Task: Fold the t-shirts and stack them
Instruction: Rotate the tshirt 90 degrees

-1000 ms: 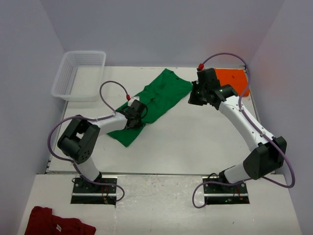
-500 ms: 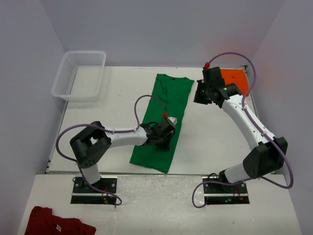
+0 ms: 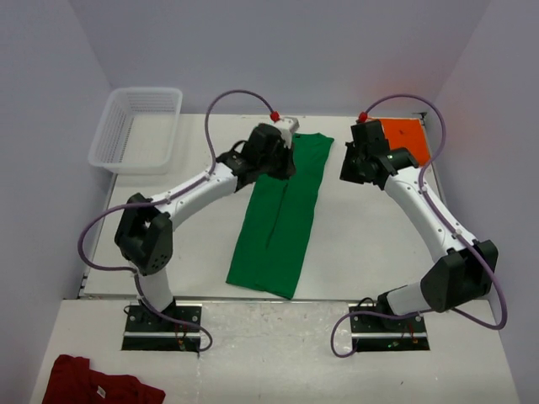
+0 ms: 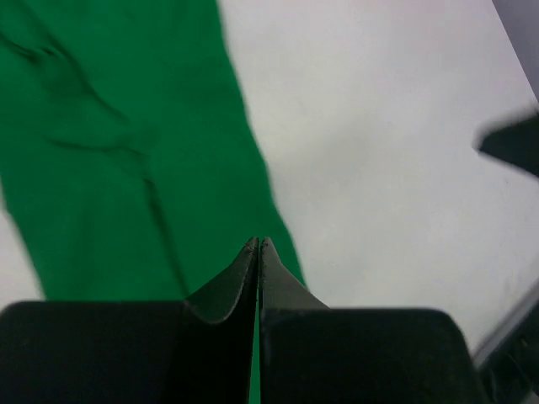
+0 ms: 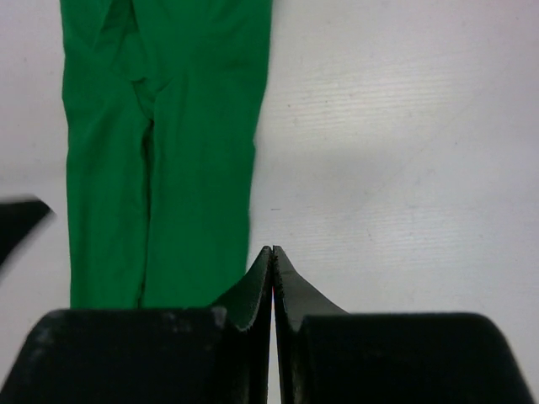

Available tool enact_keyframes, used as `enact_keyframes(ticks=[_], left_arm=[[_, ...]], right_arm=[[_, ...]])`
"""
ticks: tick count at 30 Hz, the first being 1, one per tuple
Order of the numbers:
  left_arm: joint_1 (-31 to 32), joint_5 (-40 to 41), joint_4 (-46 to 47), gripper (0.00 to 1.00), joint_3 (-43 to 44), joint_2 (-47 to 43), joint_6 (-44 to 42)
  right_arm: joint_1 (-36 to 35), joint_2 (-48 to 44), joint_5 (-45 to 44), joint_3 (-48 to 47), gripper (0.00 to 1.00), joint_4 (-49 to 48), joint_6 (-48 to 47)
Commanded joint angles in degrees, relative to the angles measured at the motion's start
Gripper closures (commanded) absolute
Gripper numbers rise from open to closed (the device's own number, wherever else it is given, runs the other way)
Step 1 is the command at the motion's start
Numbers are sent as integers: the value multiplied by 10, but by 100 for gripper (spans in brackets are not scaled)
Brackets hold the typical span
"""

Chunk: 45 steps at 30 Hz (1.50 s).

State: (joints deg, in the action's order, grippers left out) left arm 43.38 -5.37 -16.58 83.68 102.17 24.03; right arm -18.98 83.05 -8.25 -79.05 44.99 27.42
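Top external view: the bright green cloth t-shirt [image 3: 276, 225] runs near-to-far. The left gripper [image 4: 258, 245], clenched empty, hangs over its far end, and the right gripper [image 5: 271, 251] is clenched just beside it.

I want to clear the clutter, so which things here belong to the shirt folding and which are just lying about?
For the job:
bright green cloth t-shirt, folded into a long strip
bright orange cloth t-shirt, far right corner

Lying about:
white plastic mesh basket
dark red crumpled garment with white tag
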Motion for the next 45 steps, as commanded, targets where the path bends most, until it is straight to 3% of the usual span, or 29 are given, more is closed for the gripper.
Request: enact_keyframes(ticks=[1, 6, 8, 16, 20, 25, 28, 35, 45], left_arm=[[-85, -38, -38, 100, 76, 62, -88], [-137, -145, -46, 100, 207, 198, -134], [-152, -183, -23, 100, 226, 232, -137], [-172, -265, 52, 100, 276, 308, -129], [-174, -266, 44, 100, 285, 321, -128], [-177, -264, 61, 100, 281, 327, -121], [-180, -266, 43, 100, 326, 359, -122], [-184, -289, 28, 100, 427, 445, -116], [-209, -295, 30, 100, 456, 518, -97]], right_arm=[[6, -38, -36, 22, 100, 8, 13], [5, -78, 84, 108, 100, -66, 11], [5, -81, 171, 136, 100, -80, 0], [-13, -68, 307, 228, 100, -145, -14], [-27, -47, 288, 251, 100, -165, -11], [-76, -2, 330, 243, 100, -188, 4], [-132, 28, 326, 231, 100, -189, 13], [-190, 79, 331, 226, 100, -211, 39], [-251, 86, 336, 232, 100, -213, 71]])
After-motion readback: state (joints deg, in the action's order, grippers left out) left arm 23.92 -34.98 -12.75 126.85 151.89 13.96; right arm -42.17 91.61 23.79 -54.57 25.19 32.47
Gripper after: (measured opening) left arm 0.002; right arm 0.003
